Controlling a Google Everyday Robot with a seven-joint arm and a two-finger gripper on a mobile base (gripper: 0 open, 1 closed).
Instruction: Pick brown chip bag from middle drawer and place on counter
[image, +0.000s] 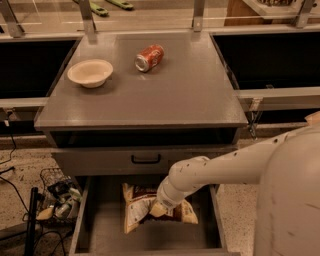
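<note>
The white arm reaches down from the right into the open middle drawer, and its end effector sits right on the brown chip bag, touching its crinkled middle. From where I stand I can tell that it is clenched on the bag, not only resting against it. The bag hangs above the drawer floor, towards the back. Above it, the closed drawer front shows its black handle. On the grey surface up top, a pale bowl stands at the left and an orange-red soda can lies on its side nearby.
</note>
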